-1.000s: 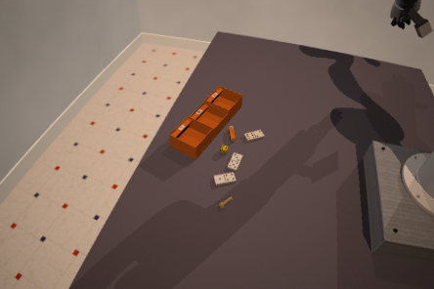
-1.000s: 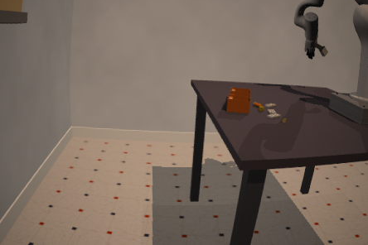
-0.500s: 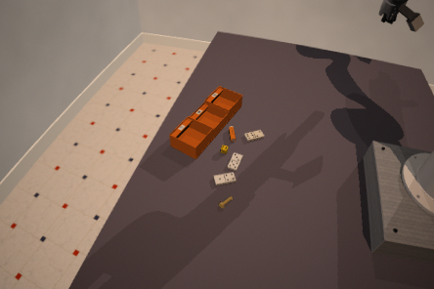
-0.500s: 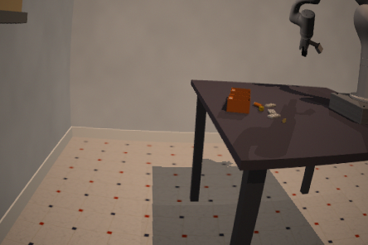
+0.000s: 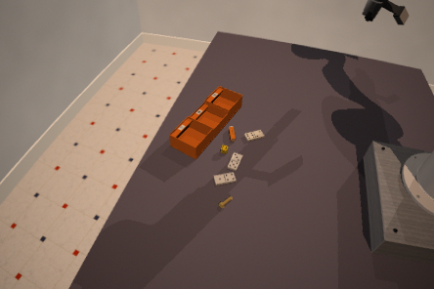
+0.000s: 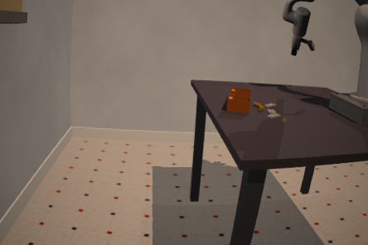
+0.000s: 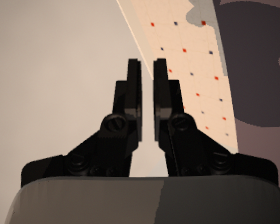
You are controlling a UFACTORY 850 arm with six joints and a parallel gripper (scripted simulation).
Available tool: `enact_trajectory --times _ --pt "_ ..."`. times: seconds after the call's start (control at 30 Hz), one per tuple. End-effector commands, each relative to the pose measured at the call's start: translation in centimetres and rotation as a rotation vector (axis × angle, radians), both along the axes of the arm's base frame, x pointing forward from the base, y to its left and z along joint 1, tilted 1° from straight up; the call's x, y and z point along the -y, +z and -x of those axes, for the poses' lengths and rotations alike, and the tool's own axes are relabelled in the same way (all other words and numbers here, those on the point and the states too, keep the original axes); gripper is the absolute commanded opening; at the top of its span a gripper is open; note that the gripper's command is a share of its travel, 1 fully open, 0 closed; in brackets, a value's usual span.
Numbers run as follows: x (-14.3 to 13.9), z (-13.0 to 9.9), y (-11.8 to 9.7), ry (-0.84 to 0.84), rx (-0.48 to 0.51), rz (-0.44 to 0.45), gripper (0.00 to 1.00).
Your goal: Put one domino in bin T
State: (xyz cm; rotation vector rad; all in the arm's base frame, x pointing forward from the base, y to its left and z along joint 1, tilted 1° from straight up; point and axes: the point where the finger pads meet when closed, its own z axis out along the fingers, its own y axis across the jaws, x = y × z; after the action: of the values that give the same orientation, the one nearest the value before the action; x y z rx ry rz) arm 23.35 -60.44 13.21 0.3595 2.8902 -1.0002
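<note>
Three white dominoes lie on the dark table: one (image 5: 254, 135) by the orange cylinder, one (image 5: 235, 161) in the middle, one (image 5: 225, 179) nearest the front. They show small in the exterior view (image 6: 271, 110). An orange row of three bins (image 5: 207, 121) (image 6: 239, 100) stands left of them; I cannot read the marks. My gripper (image 5: 369, 15) (image 6: 294, 51) (image 7: 147, 77) hangs high above the table's far right part, far from the dominoes. Its fingers are nearly shut with nothing between them.
An orange cylinder (image 5: 232, 133), a small yellow die (image 5: 224, 148) and a brass bolt (image 5: 225, 203) lie among the dominoes. The arm's grey base (image 5: 396, 195) stands at the table's right. The table's left edge drops to a tiled floor (image 5: 73, 146).
</note>
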Motion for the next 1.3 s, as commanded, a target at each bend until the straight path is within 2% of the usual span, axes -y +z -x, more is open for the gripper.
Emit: enact_trajectory --times 0.0,0.1,0.27,0.33,0.4,0.47,0.57,0.7,0.9,1.0,1.1,1.2,1.27 --pt "-1.6 -3.8 0.1 0.109 -0.022 -0.016 0.07" --pt "-1.6 -3.9 0.1 0.108 -0.022 -0.016 0.07" --pt "-3.7 -7.5 0.1 0.295 -0.067 -0.041 0.07" --pt "-3.7 -7.5 0.1 0.295 -0.067 -0.041 0.07" --pt "-4.6 -8.9 0.1 0.313 -0.071 -0.043 0.07" --pt "-4.6 -9.0 0.1 0.313 -0.071 -0.043 0.07" --pt "-6.1 -11.0 0.1 0.457 -0.107 -0.058 0.07" --pt "-8.1 -13.6 0.1 0.518 -0.122 -0.064 0.07" --pt "-8.7 -14.2 0.1 0.566 -0.135 -0.067 0.07" --pt "-10.4 -16.1 0.1 0.703 -0.171 -0.077 0.07" --pt "-12.0 -17.8 0.1 0.723 -0.177 -0.079 0.07" --pt "-12.0 -17.8 0.1 0.723 -0.177 -0.079 0.07" --pt "-13.3 -18.9 0.2 0.82 -0.203 -0.083 0.07"
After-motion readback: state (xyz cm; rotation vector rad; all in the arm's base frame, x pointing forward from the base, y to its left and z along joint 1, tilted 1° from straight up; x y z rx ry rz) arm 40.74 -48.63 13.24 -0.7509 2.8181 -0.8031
